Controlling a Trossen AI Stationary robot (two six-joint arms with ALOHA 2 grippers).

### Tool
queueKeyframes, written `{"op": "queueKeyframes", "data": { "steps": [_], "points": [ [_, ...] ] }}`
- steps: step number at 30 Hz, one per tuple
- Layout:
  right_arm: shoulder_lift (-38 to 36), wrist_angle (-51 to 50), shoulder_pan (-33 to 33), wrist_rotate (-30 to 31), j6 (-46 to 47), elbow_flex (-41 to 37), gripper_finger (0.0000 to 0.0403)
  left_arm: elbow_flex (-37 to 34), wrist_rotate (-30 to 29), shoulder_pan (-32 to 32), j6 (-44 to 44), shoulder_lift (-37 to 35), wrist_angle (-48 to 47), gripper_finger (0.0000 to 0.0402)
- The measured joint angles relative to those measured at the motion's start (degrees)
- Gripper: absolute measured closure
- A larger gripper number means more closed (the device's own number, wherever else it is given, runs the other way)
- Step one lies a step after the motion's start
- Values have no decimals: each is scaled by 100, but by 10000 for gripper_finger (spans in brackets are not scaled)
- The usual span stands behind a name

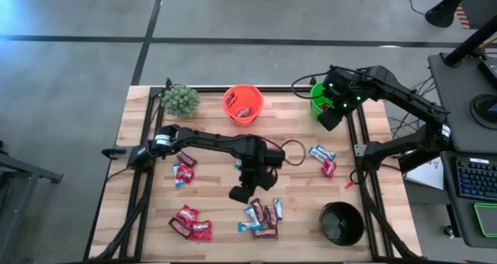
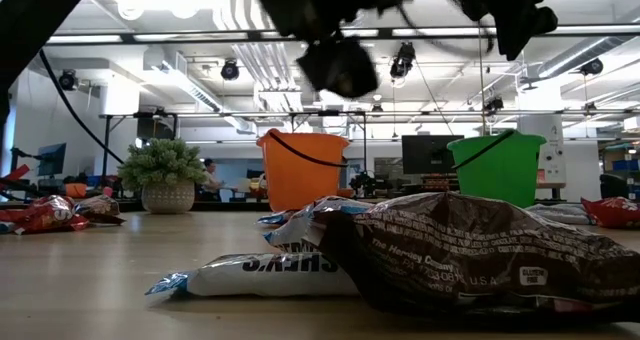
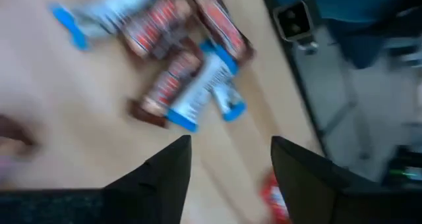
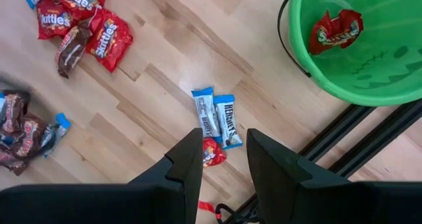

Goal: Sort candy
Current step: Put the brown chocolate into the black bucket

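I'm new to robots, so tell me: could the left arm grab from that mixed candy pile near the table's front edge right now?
Probably yes. The left gripper hangs open just beside the candy pile, and nothing lies between them.

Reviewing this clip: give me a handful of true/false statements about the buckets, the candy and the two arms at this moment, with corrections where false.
1. The green bucket holds a red packet. True.
2. The left gripper is shut on a bar. False: its fingers are apart and empty, above the pile of bars.
3. The right gripper is over the black bucket. False: it is beside the green bucket, fingers apart.
4. The orange bucket stands between the plant and the green bucket. True.
5. Two blue-and-white bars lie side by side. True.
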Motion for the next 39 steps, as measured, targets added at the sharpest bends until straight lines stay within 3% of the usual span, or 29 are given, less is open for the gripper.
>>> {"op": "queueKeyframes", "data": {
  "steps": [6, 12, 18, 25, 32, 39],
  "points": [
    [0, 0, 0, 0, 73, 0, 294, 309, -767, -45, 295, 0, 46, 229],
    [0, -2, 0, 0, 75, 0, 294, 383, -834, -187, 338, 7, -43, 219],
    [0, 0, 0, 0, 224, 0, 294, 575, -1353, -240, 806, 7, -101, 209],
    [0, -2, 0, 0, 226, 0, 294, 382, -1414, -239, 1182, 16, 271, 209],
    [0, -4, 0, -2, 317, 0, 294, 239, -1981, -205, 1488, 26, 333, 209],
    [0, -7, -2, -4, 448, 0, 294, 104, -1981, -238, 1489, 329, 401, 209]
  ]
}}
